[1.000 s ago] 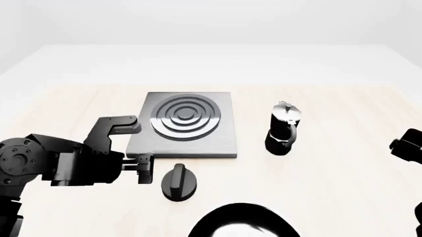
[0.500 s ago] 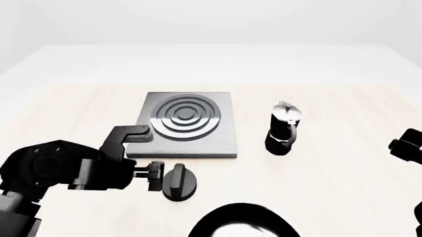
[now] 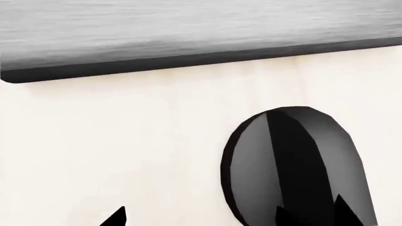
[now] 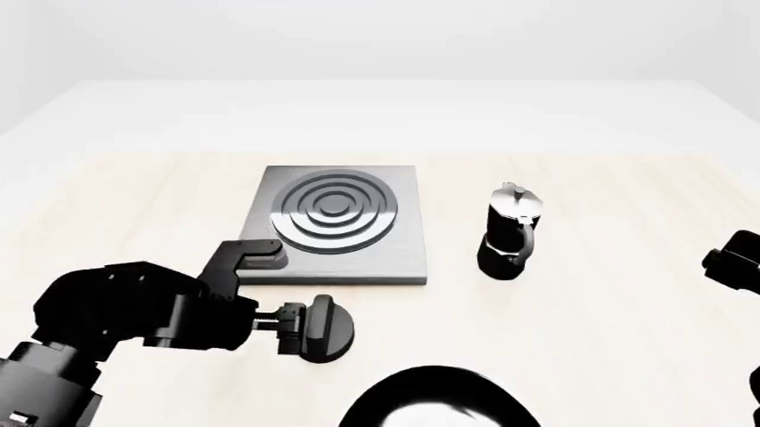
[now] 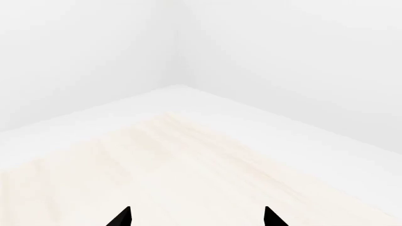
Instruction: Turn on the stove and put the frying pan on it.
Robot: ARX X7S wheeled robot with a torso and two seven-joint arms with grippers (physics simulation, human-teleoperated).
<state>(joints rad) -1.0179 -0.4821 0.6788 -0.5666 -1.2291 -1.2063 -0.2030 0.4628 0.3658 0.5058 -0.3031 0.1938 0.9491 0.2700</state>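
Observation:
The stove [image 4: 338,222], a grey square plate with a ringed burner, lies mid-table; its front edge [image 3: 188,33] shows in the left wrist view. Its round black knob [image 4: 326,327] sits on the table just in front of it. My left gripper [image 4: 291,327] is open and right up against the knob's left side. In the left wrist view the knob [image 3: 295,160] lies off to one side of the gripper [image 3: 229,219], with one fingertip [image 3: 342,214] over it. The frying pan [image 4: 433,400] is cut off by the bottom edge. My right gripper [image 5: 197,217] is open over bare table.
A black-and-silver moka pot [image 4: 513,231] stands right of the stove. Part of my right arm [image 4: 736,262] shows at the right edge. The pale wood table [image 4: 618,338] ends in a white floor and walls beyond.
My left arm has swung right and lower, bringing its gripper from the stove's front left corner up to the knob. Nothing else has moved.

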